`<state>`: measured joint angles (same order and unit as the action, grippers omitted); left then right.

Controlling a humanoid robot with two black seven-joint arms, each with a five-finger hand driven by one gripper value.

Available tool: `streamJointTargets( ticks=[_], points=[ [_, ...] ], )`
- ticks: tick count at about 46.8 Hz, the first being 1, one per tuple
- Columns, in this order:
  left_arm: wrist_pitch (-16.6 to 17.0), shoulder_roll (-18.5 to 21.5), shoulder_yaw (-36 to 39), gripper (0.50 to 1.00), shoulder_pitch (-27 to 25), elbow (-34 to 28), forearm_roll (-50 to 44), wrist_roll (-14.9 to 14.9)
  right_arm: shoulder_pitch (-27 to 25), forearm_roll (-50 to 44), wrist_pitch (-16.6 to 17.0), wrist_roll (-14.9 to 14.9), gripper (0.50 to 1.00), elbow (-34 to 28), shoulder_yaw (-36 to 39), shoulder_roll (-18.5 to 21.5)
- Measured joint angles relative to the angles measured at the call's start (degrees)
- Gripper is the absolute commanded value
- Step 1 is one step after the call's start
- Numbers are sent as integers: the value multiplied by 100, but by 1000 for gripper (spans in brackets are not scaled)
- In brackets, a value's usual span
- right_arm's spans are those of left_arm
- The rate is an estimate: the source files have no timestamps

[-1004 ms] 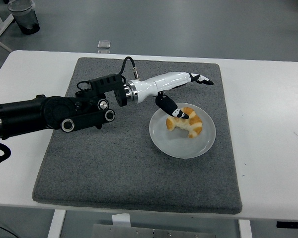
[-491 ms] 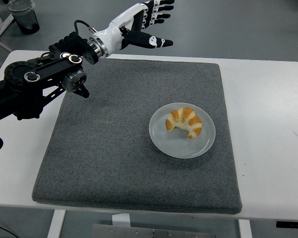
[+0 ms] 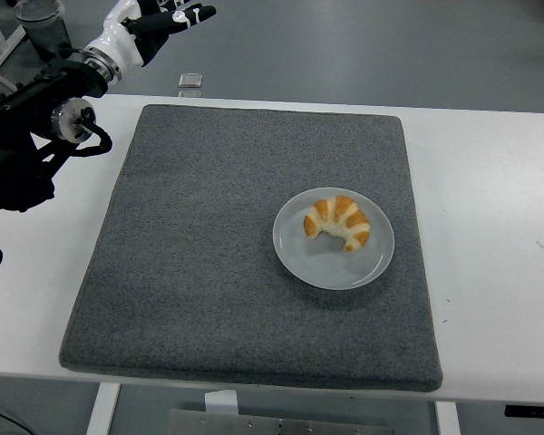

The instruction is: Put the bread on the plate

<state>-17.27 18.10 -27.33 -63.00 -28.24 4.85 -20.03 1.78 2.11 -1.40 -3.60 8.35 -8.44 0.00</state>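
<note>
A golden croissant-shaped bread [image 3: 338, 222] lies on a round white plate [image 3: 308, 263] on the right half of the grey mat [image 3: 199, 263]. My left hand [image 3: 168, 16] is high at the top left of the head view, beyond the table's far edge and far from the plate. Its fingers are spread and hold nothing. The black left arm [image 3: 36, 118] runs back to the left edge. The right arm does not show.
The grey mat covers most of the white table [image 3: 490, 227]. A small pale object [image 3: 190, 82] sits on the floor just past the far edge. A dark bin [image 3: 36, 23] stands on the floor at the top left.
The left hand let go of the bread on the plate, then pulled up and away to the top left. The bread stays on the plate.
</note>
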Motion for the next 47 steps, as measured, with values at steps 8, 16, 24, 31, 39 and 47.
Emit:
streamJointTargets(
  ticks=[8, 16, 24, 31, 39, 47],
  points=[
    [-388, -238, -10, 981, 82, 691, -392, 0, -2, 0, 0, 0, 930, 0, 0, 0],
    [-550, -366, -21, 981, 103, 1046, -806, 0, -3, 0, 0, -1, 930, 0, 0, 0],
    [-558, -372, -13, 975, 161, 1104, -1214, 41, 0, 0, 0, 0, 930, 0, 0, 0],
    [-498, -387, -25, 973, 266, 1106, -1237, 80, -2, 0, 0, 0, 930, 0, 0, 0],
    [-430, -387, -40, 971, 271, 1248, -1482, 459, -2, 0, 0, -1, 932, 0, 0, 0],
    [-430, -387, -60, 984, 279, 1266, -1739, 682, -2, 0, 0, 0, 930, 0, 0, 0]
  ],
)
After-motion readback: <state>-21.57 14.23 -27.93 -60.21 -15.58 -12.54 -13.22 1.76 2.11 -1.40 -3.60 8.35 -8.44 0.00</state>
